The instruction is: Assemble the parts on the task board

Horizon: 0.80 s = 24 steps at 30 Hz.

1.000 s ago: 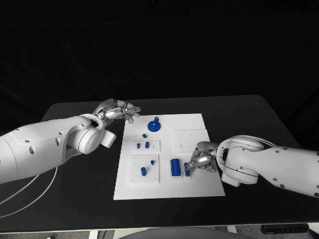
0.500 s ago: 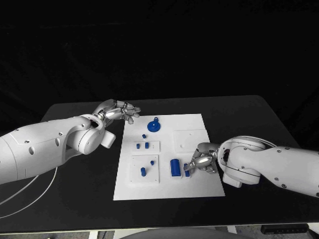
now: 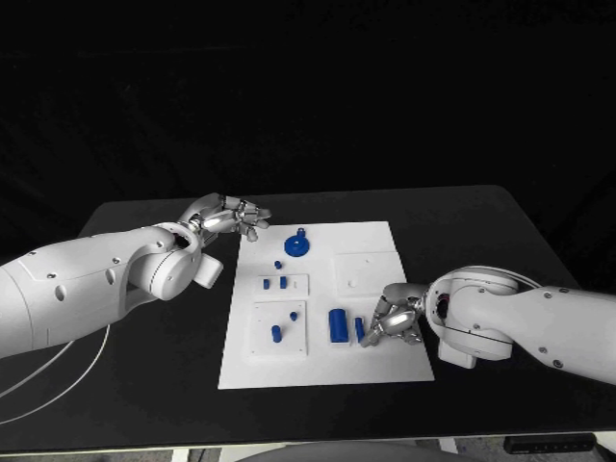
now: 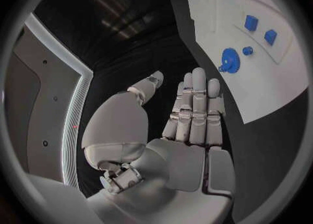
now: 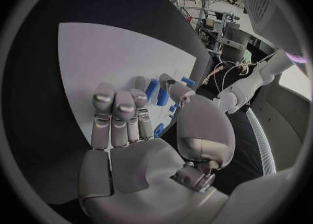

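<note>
White and flat, the task board (image 3: 329, 298) lies in the middle of the black table (image 3: 141, 375) in the head view. Small blue parts sit on it: a round gear-like part (image 3: 297, 243) near the far edge, short pegs (image 3: 273, 283) in a raised block at the middle, and an upright blue cylinder (image 3: 339, 323) toward the near right. The right hand (image 3: 392, 320) hovers above the board just beside that cylinder, with a thin blue piece (image 3: 360, 328) at its fingertips. Compared with a second ago, this arm has slid slightly nearer the robot and the hand has kept about the same height; the blue parts lie where they did. The left hand (image 3: 229, 217) hovers off the board's far left corner, as before.

In the left wrist view, the left hand (image 4: 189, 114) holds nothing, its fingers straight and side by side with the thumb apart. The gear-like part (image 4: 229, 59) and two blue blocks (image 4: 259, 30) lie on the board beyond it.

In the right wrist view, the right hand (image 5: 140, 125) has its fingers stretched over the board (image 5: 98, 57), thumb drawn close. Blue pieces (image 5: 156, 91) show between thumb and fingers, but whether any is pinched cannot be told. The small shift suggests the hand is working at a part here, with no part seated yet.
</note>
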### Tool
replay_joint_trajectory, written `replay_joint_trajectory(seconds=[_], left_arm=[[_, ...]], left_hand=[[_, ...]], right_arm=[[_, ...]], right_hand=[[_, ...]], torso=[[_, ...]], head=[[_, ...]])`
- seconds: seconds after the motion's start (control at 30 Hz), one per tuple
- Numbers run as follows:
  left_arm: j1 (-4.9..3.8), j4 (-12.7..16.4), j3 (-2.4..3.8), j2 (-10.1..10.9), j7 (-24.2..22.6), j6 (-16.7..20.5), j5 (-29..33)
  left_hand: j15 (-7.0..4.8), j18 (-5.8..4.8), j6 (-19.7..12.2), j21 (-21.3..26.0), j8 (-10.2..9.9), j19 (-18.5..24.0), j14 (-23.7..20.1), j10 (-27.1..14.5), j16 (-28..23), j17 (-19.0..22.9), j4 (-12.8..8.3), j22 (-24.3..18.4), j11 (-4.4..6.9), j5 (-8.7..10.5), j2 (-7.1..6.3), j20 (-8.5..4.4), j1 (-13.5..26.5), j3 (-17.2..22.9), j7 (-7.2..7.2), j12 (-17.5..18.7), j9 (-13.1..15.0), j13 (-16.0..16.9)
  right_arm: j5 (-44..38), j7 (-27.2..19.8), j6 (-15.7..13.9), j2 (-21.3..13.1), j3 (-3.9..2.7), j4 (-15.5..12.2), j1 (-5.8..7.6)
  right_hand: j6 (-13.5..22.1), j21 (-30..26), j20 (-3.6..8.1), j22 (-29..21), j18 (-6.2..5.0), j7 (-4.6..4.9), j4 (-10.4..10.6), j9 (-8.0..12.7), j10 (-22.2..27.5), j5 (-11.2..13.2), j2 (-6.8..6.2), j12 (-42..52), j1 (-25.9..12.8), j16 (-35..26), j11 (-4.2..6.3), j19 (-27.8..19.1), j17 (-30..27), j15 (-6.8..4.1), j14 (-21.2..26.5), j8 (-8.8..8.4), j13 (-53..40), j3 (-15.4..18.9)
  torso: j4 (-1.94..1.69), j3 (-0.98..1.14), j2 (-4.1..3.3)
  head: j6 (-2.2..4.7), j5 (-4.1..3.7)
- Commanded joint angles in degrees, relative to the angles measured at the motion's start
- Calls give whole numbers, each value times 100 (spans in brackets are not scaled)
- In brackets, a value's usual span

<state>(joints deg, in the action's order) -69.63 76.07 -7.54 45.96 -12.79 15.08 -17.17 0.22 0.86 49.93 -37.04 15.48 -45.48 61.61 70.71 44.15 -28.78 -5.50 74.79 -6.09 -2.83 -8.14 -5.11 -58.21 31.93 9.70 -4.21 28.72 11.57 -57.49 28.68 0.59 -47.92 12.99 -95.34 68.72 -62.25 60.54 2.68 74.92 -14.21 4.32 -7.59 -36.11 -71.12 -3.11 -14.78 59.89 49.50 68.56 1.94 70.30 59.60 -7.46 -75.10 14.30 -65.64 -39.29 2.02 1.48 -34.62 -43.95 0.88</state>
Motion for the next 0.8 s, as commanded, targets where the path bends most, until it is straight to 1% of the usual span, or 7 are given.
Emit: replay_joint_trajectory(seconds=[0.03, 0.17, 0.33, 0.4, 0.63, 0.7, 0.8], left_arm=[[-6, 9, 4, -10, -32, -72, -14], [-5, 6, 4, -10, -29, -78, -15], [-5, 5, 4, -12, -12, -93, -21], [-5, 1, 4, -14, -10, -92, -22], [-4, -10, 4, -24, 0, -99, -23], [-4, -15, 4, -27, 1, -100, -23], [-4, -15, 4, -26, 2, -100, -24]], left_hand=[[-9, 84, -39, 22, 33, -27, 47, -37, -30, -6, 1, 9, 14, -19, 45, -38, 3, -5, -17, 6, -7, 5], [-9, 84, -39, 23, 33, -28, 47, -37, -30, -8, 1, 10, 14, -19, 46, -38, 2, -4, -17, 6, -7, 6], [-9, 84, -39, 24, 33, -28, 47, -37, -31, -9, 1, 11, 14, -19, 46, -38, 1, -4, -17, 6, -7, 6], [-9, 84, -39, 25, 34, -28, 47, -37, -31, -10, 1, 12, 14, -19, 47, -38, 1, -4, -17, 6, -7, 6], [-9, 83, -40, 27, 35, -30, 47, -37, -33, -13, 7, 15, 14, -20, 57, -38, 5, -3, -17, 5, -8, 6], [-9, 83, -40, 28, 35, -32, 47, -36, -34, -16, 12, 17, 14, -20, 72, -38, 5, 1, -17, 5, -9, 6], [-9, 83, -40, 30, 36, -32, 47, -37, -35, -17, 14, 18, 14, -20, 78, -38, 4, 3, -17, 5, -9, 6]], right_arm=[[-134, -43, 163, 9, 2, 12, -13], [-138, -14, 143, 18, 2, 25, -13], [-139, -1, 85, 40, 3, 45, -13], [-139, 15, 67, 54, 3, 61, -13], [-142, 82, 26, 149, 9, 121, -34], [-205, 103, 49, 172, 9, 142, -45], [-221, 124, 98, 195, 10, 166, -51]], right_hand=[[47, -19, 10, 6, -79, -4, -17, -12, 47, 30, 61, 0, 82, 5, 13, -36, 11, -28, 23, 41, -9, 48], [42, -21, 2, 6, -79, -8, -50, -22, 42, 30, 290, 0, 79, 6, 16, -42, 12, -30, 24, 49, -8, 133], [37, -27, -4, 5, -79, -10, -66, -24, 40, 30, 408, -3, 48, 5, 18, -51, 13, -31, 25, 50, -5, 183], [35, -31, -8, 3, -79, -11, -40, -23, 40, 31, 485, -6, 16, 2, 19, -53, 12, -31, 26, 49, -3, 185], [21, -39, -13, -1, -79, -17, 44, -19, 35, 31, 629, -9, -57, -2, 25, -58, 10, -34, 24, 49, 1, 141], [16, -45, -13, -4, -79, -19, 98, -16, 34, 30, 735, -12, -65, -4, 27, -60, 8, -35, 24, 48, 3, 75], [11, -48, -4, -2, -79, -25, 81, -9, 33, 29, 802, -14, 55, -6, 33, -68, 8, -40, 23, 43, 4, -144]], torso=[[-1, -1, -1], [-8, -3, -1], [-9, -3, -3], [-6, -5, -2], [-9, -5, -1], [-10, -4, -2], [-10, -4, 0]], head=[[3, -16], [4, -19], [-5, -32], [-6, -36], [-20, -41], [-23, -43], [-27, -39]])
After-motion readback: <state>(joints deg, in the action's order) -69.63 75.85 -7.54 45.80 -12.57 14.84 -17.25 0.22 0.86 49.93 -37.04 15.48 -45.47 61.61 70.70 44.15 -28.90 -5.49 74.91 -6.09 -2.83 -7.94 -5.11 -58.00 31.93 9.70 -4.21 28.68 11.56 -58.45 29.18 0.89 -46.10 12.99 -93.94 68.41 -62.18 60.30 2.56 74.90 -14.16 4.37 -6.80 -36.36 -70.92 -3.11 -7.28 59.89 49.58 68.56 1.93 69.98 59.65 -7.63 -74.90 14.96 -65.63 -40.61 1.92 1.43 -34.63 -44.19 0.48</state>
